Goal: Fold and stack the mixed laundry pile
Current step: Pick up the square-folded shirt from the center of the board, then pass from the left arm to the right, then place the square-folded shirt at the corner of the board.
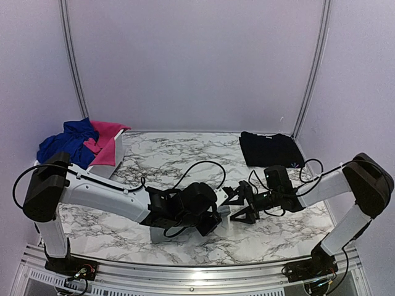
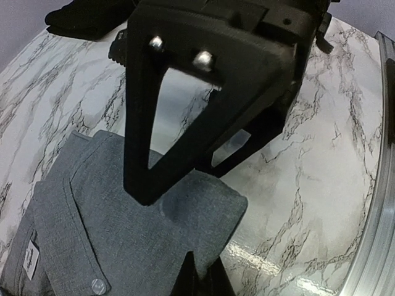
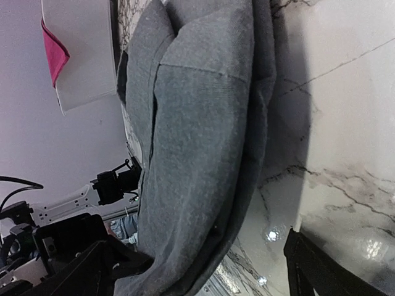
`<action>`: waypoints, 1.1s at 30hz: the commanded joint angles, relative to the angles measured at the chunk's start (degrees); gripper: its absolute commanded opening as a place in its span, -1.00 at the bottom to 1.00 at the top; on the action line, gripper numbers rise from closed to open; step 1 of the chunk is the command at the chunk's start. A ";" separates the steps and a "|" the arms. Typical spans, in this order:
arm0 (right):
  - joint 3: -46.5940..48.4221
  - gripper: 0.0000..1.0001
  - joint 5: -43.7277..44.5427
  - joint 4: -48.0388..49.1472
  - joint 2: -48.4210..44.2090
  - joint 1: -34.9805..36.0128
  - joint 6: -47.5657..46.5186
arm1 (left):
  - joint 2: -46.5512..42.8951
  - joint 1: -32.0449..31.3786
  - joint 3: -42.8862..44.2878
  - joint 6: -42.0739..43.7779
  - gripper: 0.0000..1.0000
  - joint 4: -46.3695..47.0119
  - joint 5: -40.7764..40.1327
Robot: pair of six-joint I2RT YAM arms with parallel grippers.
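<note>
A folded grey collared button shirt [image 2: 99, 228] lies on the marble table near the front middle. My left gripper [image 2: 201, 274] is shut, pinching the shirt's near right edge. The right gripper [image 1: 242, 206] stands open right beside it. One of its black fingers [image 2: 145, 179] rests on the shirt's top. In the right wrist view the shirt [image 3: 197, 123] fills the gap between the open right gripper [image 3: 203, 246] fingers. In the top view my left gripper [image 1: 213, 221] and arm hide most of the shirt [image 1: 226, 213]. A folded black garment [image 1: 268, 150] lies at the back right.
A white basket [image 1: 110, 165] stands at the left edge of the table, with royal blue cloth [image 1: 68, 143] and hot-pink cloth [image 1: 108, 145] heaped in it. The basket [image 3: 83, 58] also shows far off in the right wrist view. A metal rail [image 1: 197, 271] runs along the near edge.
</note>
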 commanded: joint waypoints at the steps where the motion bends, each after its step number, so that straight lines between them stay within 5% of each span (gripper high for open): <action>1: 2.47 0.77 4.45 9.07 4.24 2.80 8.57 | -2.99 0.13 -0.85 -1.07 -1.00 3.18 0.18; 6: 4.61 0.44 6.64 11.83 8.86 5.05 11.69 | -2.87 0.04 -1.09 -1.30 -0.97 3.94 1.50; 12: 6.55 -0.35 6.28 13.24 13.53 5.21 12.06 | -2.66 -0.22 -0.73 -0.14 -0.93 2.58 1.53; 14: 7.52 -0.64 5.47 12.57 14.53 5.17 11.59 | -3.19 -0.22 -1.06 -0.28 -0.80 2.47 0.67; 17: 9.76 -1.00 5.57 7.80 14.51 5.22 8.13 | -4.56 -0.22 -1.68 -1.27 -0.31 2.42 -1.62; 24: 20.38 -1.00 8.67 -15.94 13.30 4.47 -10.28 | -10.19 0.08 -5.20 -7.12 0.96 1.15 -8.13; 33: 41.48 -1.00 23.39 -50.46 16.00 -0.06 -39.69 | -18.07 0.57 -11.26 -14.90 0.98 -3.51 -14.67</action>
